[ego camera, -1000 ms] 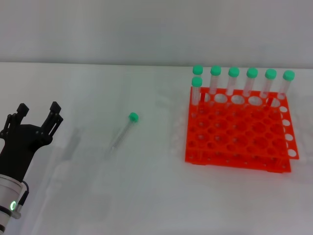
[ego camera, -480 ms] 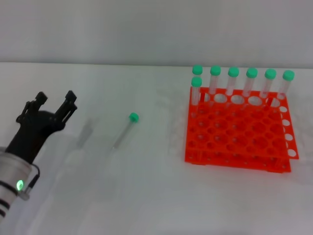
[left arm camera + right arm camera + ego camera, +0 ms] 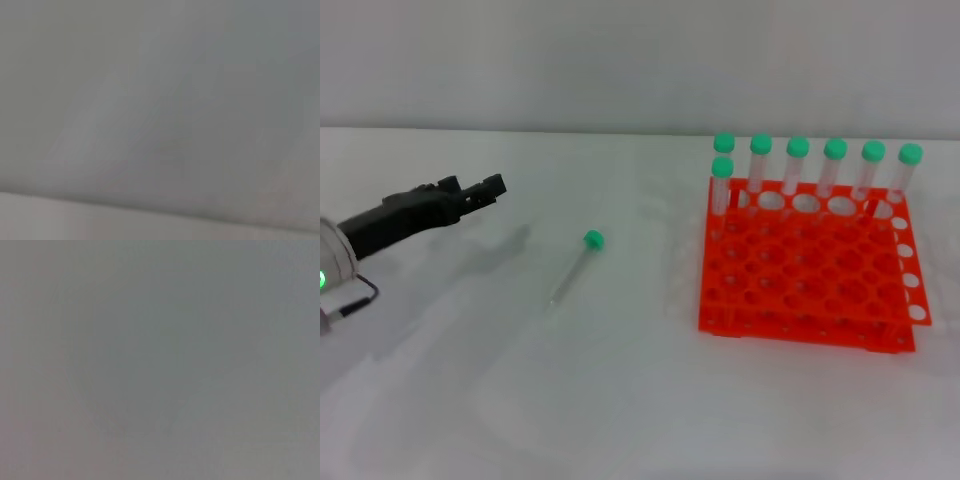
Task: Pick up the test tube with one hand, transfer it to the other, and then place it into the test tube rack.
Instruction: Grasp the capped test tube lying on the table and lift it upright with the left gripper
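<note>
The test tube (image 3: 570,268) lies flat on the white table, its green cap (image 3: 592,239) pointing away from me. My left gripper (image 3: 473,186), black with a green light on its arm, hovers left of the tube, turned on its side and pointing toward it, open and empty. The orange-red test tube rack (image 3: 808,275) stands to the right of the tube. My right gripper is out of view. The right wrist view shows only a blurred grey surface; the left also shows an edge with a paler surface below it.
Several green-capped tubes (image 3: 798,165) stand upright in the rack's back row, one more (image 3: 722,185) just in front at its left end. The white table (image 3: 620,400) meets a grey wall behind.
My left gripper has swung up and to the right toward the lying tube and rolled onto its side. The tube and rack have not moved.
</note>
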`<state>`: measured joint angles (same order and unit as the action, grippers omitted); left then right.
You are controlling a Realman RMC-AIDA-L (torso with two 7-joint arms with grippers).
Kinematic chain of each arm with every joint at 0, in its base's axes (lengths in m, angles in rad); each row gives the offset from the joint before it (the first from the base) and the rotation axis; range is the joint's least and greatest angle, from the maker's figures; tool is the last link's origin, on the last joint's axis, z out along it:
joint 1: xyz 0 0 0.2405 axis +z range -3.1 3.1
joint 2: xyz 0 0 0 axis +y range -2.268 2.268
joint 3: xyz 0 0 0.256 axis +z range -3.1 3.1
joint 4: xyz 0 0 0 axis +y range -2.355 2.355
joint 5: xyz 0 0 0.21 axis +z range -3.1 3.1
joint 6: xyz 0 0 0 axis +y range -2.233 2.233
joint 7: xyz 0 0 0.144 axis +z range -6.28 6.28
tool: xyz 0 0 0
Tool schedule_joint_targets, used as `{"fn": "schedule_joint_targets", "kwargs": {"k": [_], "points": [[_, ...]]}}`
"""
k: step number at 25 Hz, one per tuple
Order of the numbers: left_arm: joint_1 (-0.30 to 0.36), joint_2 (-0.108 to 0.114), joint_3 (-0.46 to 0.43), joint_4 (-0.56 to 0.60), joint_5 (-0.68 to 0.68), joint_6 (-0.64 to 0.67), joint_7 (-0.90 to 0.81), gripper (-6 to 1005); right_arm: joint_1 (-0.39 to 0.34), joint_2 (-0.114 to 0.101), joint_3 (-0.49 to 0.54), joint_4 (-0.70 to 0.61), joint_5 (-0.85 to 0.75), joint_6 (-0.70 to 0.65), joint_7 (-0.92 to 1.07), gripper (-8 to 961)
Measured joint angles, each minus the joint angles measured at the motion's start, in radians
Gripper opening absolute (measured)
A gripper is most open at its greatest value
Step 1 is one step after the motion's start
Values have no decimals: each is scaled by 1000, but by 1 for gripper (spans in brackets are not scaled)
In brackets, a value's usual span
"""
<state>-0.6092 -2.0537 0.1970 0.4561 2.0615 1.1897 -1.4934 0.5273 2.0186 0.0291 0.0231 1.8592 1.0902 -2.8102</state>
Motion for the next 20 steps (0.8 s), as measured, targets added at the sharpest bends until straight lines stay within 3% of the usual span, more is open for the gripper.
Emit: {"fn": "schedule_joint_targets", "kwargs": {"k": [2,6,10,15,20], "points": [[5,3,115,84,0,0,-111,812,-3,0,0,0,0,1,0,825],[16,6,263,234,7,15,-266,808,-9,0,0,0,0,4,0,825],[2,39,409,307,65,42,-409,804,-9,2,0,0,0,5,0,825],[-54,74,506,327,195,53,-634,759,-2,2,0,0,0,5,0,825],[-116,78,605,364,380,53,-851,677,0,4,2,1,0,7,0,824]]}}
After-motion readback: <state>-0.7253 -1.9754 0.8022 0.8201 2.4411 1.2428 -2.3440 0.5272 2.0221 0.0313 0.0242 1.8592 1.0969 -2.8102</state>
